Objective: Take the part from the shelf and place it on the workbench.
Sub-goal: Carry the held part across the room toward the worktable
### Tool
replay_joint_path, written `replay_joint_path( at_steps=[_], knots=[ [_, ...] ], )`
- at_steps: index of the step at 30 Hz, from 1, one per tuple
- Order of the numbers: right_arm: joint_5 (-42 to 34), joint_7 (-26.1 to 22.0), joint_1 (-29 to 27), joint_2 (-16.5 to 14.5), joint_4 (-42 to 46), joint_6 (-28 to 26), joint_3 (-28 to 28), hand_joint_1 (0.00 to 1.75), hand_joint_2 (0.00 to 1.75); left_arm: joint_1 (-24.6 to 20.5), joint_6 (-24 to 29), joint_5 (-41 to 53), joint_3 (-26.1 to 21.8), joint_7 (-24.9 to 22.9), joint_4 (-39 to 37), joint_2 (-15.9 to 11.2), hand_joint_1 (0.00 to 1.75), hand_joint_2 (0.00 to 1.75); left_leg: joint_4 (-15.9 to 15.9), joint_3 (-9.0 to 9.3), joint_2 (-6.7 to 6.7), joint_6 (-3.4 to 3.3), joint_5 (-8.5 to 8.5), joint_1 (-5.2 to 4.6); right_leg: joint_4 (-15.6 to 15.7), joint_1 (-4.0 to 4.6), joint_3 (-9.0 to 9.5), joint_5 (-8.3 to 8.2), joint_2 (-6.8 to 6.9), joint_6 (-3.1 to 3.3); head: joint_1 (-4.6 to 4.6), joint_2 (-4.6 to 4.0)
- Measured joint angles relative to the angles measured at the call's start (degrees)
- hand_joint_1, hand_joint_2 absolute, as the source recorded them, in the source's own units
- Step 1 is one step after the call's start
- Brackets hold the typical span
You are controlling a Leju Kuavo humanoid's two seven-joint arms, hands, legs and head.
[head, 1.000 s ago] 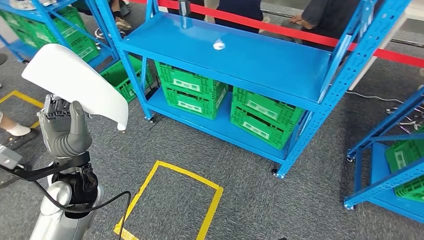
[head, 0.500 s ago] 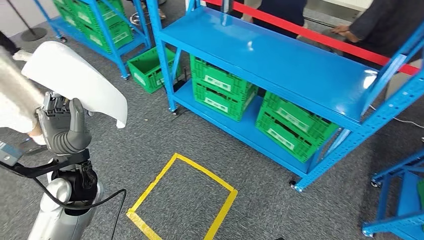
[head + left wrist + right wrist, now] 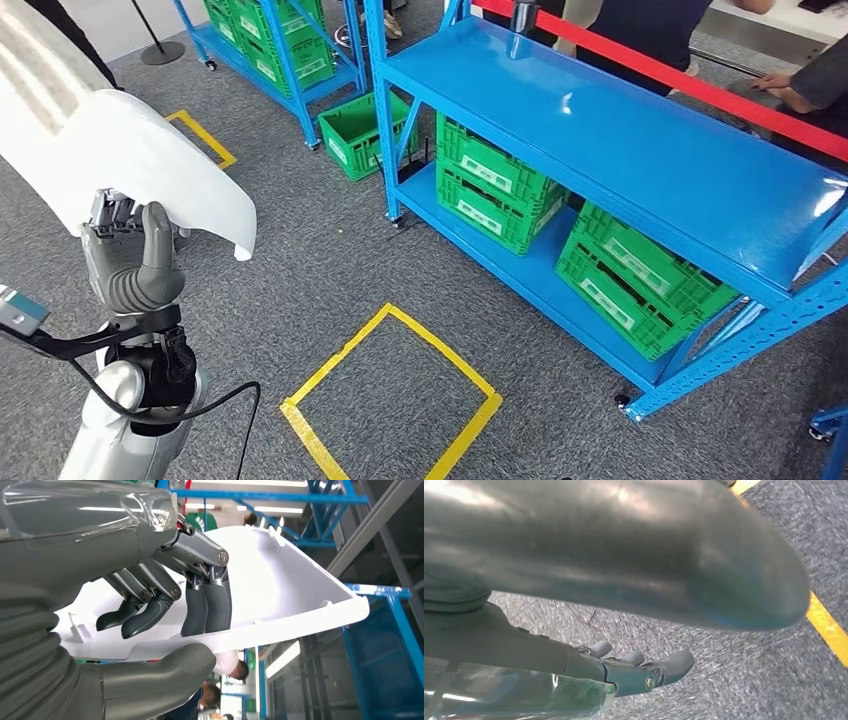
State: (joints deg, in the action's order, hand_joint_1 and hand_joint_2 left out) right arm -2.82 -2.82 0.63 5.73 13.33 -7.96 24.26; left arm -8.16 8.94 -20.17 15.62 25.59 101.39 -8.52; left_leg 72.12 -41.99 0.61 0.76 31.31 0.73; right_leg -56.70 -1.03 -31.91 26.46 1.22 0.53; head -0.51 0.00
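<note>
Left hand [image 3: 130, 262] is raised at the robot's left side and grasps the curved white moulded plastic part [image 3: 150, 170], thumb under its rim and dark fingers [image 3: 205, 605] pressed into its hollow inner side. Held aloft, the part is well apart from the blue metal shelf rack [image 3: 640, 150], which carries green plastic crates [image 3: 495, 185] on its lower level. Right hand [image 3: 644, 672] hangs above grey carpet [image 3: 330, 260] near a yellow tape square [image 3: 390, 395]; it is open, not clenched.

High head view, close wrist views
</note>
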Motion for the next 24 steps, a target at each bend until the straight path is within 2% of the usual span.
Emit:
replay_joint_path(
  at_steps=[1, 2, 3, 5, 6, 7, 8, 9, 10, 12, 14, 15, 16, 17, 18, 19, 20, 21, 22, 23, 24],
  knots=[
    [0.0, 0.0, 0.0, 0.0, 0.0, 0.0, 0.0, 0.00, 0.00, 0.1, 0.0, 0.0, 0.0, 0.0, 0.0, 0.0, 1.75, 1.75, 1.8, -1.07, -0.20, 0.13, 0.26, 0.13, 0.0, 0.06, 0.03, 0.09, 0.74, 0.02, -0.02, 0.00],
    [0.0, 0.0, 0.0, 0.0, 0.0, 0.0, 0.0, 0.00, 0.00, 0.2, 0.0, 0.0, 0.0, 0.0, 0.0, 0.0, 1.75, 1.75, 1.3, -0.88, -0.44, 0.16, -0.63, 0.20, 0.0, 0.08, 0.09, 0.18, 1.46, 0.01, -0.02, 0.00],
    [0.0, 0.0, 0.0, 0.0, 0.0, 0.0, 0.0, 0.00, 0.00, 0.2, 0.0, 0.0, 0.0, 0.0, -0.1, -0.1, 1.75, 1.75, -1.7, 0.60, -0.88, 0.07, -2.38, 0.22, 0.0, 0.10, 0.21, 0.30, 2.13, -0.05, -0.02, 0.00],
    [0.0, 0.0, 0.1, -0.1, 0.0, 0.0, 0.0, 0.00, 0.00, 0.1, 0.0, 0.0, 0.0, 0.0, 0.0, -0.1, 1.75, 1.75, -10.1, 5.22, -3.56, -0.51, -5.80, -0.15, 0.0, 0.35, 0.61, 0.61, 3.27, -0.36, -0.01, 0.00],
    [0.0, 0.0, 0.2, -0.1, 0.0, 0.0, 0.0, 0.00, 0.00, 0.0, 0.0, 0.0, 0.0, 0.0, 0.0, -0.1, 1.75, 1.75, -12.9, 6.80, -4.71, -0.85, -6.63, -0.43, 0.0, 0.56, 0.80, 0.79, 3.79, -0.61, 0.04, 0.00],
    [0.0, 0.0, 0.2, -0.1, 0.0, 0.0, 0.0, 0.00, 0.00, 0.0, 0.0, 0.0, 0.0, 0.0, 0.0, -0.1, 1.75, 1.75, -14.4, 7.56, -5.45, -1.16, -6.88, -0.73, 0.0, 0.72, 0.97, 0.95, 4.37, -0.88, 0.09, -0.01],
    [0.0, 0.0, 0.2, -0.2, 0.0, 0.0, 0.0, 0.00, 0.00, 0.0, 0.0, 0.0, -0.1, 0.0, 0.0, -0.2, 1.75, 1.75, -14.7, 7.56, -5.22, -1.39, -6.77, -0.95, 0.1, 0.84, 1.10, 1.06, 5.01, -1.18, 0.15, -0.01],
    [0.0, 0.0, 0.2, -0.1, 0.0, -0.1, 0.0, 0.00, 0.00, 0.0, 0.0, 0.0, -0.1, 0.0, 0.0, -0.2, 1.75, 1.75, -14.9, 7.53, -4.37, -1.69, -6.92, -1.03, 0.2, 0.83, 1.30, 1.14, 5.71, -1.46, 0.16, -0.01],
    [0.0, -0.1, 0.3, -0.1, 0.0, -0.1, 0.0, 0.00, 0.00, 0.1, 0.0, 0.0, -0.2, 0.0, 0.0, -0.2, 1.75, 1.75, -15.3, 7.74, -3.61, -2.01, -7.17, -0.93, 0.1, 0.74, 1.36, 1.36, 5.73, -1.73, 0.19, -0.01],
    [0.0, -0.1, 0.4, 0.0, 0.0, -0.2, 0.1, 0.00, 0.00, 0.0, 0.0, 0.0, -0.3, 0.0, 0.1, -0.2, 1.75, 1.75, -16.3, 8.26, -2.10, -2.66, -7.77, -0.60, -2.7, 0.56, 0.16, 3.06, 3.35, -1.80, 0.34, 0.00],
    [0.0, -0.2, 0.3, 0.0, 0.0, -0.3, 0.1, 0.00, 0.00, 0.0, 0.1, 0.1, -0.4, 0.0, 0.1, -0.1, 1.75, 1.75, -16.6, 8.31, -0.48, -2.99, -8.07, -0.44, -10.2, 0.39, -3.54, 6.18, 0.18, -1.37, 0.49, 0.00],
    [0.0, -0.1, 0.2, 0.0, 0.0, -0.3, 0.1, 0.00, 0.00, 0.2, 0.1, 0.1, -0.4, 0.0, 0.1, -0.1, 1.75, 1.75, -16.5, 8.24, 0.44, -3.05, -8.12, -0.46, -14.0, 0.36, -5.55, 7.37, -0.45, -1.32, 0.52, 0.00],
    [0.0, 0.0, 0.1, 0.1, -0.1, -0.3, 0.1, 0.00, 0.00, 0.4, 0.1, 0.2, -0.4, 0.0, 0.1, 0.0, 1.75, 1.75, -16.5, 8.22, 1.39, -3.05, -8.12, -0.48, -16.3, 0.32, -6.91, 7.75, -0.76, -1.52, 0.51, 0.00],
    [0.0, 0.0, 0.1, 0.1, -0.1, -0.4, 0.1, 0.00, 0.00, 0.5, 0.1, 0.2, -0.4, 0.0, 0.1, 0.0, 1.75, 1.75, -16.4, 8.23, 2.32, -3.02, -8.10, -0.49, -16.2, 0.25, -7.22, 7.14, -0.91, -1.95, 0.52, 0.00],
    [0.0, 0.0, 0.1, 0.2, -0.1, -0.4, 0.2, 0.00, 0.00, 0.6, 0.1, 0.2, -0.4, 0.0, 0.1, 0.0, 1.75, 1.75, -16.3, 8.24, 3.24, -2.95, -8.05, -0.46, -13.7, 0.10, -6.41, 5.59, -1.12, -2.53, 0.53, 0.00],
    [0.0, 0.0, 0.3, 0.3, -0.1, -0.4, 0.2, 0.00, 0.00, 0.7, 0.1, 0.2, -0.5, 0.1, 0.1, 0.0, 1.75, 1.75, -16.1, 8.21, 4.11, -2.80, -7.95, -0.42, -9.6, -0.13, -4.79, 3.50, -1.86, -3.13, 0.54, 0.00],
    [0.0, 0.0, 0.4, 0.3, -0.1, -0.4, 0.2, 0.00, 0.00, 0.7, 0.1, 0.2, -0.5, 0.1, 0.1, 0.0, 1.75, 1.75, -15.8, 8.10, 4.90, -2.58, -7.81, -0.45, -5.5, -0.32, -3.15, 1.72, -3.02, -3.43, 0.53, 0.00],
    [0.0, 0.0, 0.4, 0.4, -0.1, -0.5, 0.2, 0.00, 0.00, 0.8, 0.2, 0.3, -0.6, 0.2, 0.1, 0.0, 1.75, 1.75, -15.5, 7.91, 5.58, -2.32, -7.67, -0.49, -2.5, -0.48, -1.86, 0.44, -3.89, -3.40, 0.51, 0.00],
    [0.0, 0.0, 0.6, 0.4, -0.1, -0.5, 0.2, 0.00, 0.00, 0.9, 0.2, 0.3, -0.7, 0.2, 0.2, 0.0, 1.75, 1.75, -15.3, 7.67, 6.13, -2.06, -7.61, -0.51, -0.9, -0.48, -1.19, -0.17, -4.52, -3.12, 0.49, 0.00],
    [0.1, 0.0, 0.6, 0.4, -0.1, -0.5, 0.2, 0.00, 0.00, 1.0, 0.2, 0.3, -0.8, 0.3, 0.2, -0.1, 1.75, 1.75, -15.3, 7.46, 6.63, -1.79, -7.63, -0.49, -0.7, -0.32, -1.04, -0.23, -4.49, -2.65, 0.46, 0.00],
    [0.2, -0.1, 0.7, 0.4, -0.1, -0.6, 0.2, 0.00, 0.00, 1.2, 0.3, 0.3, -0.9, 0.3, 0.4, -0.1, 1.75, 1.75, -15.3, 7.27, 7.14, -1.51, -7.67, -0.40, -0.6, -0.27, -0.92, -0.33, -3.86, -2.23, 0.46, 0.00]
  ],
)
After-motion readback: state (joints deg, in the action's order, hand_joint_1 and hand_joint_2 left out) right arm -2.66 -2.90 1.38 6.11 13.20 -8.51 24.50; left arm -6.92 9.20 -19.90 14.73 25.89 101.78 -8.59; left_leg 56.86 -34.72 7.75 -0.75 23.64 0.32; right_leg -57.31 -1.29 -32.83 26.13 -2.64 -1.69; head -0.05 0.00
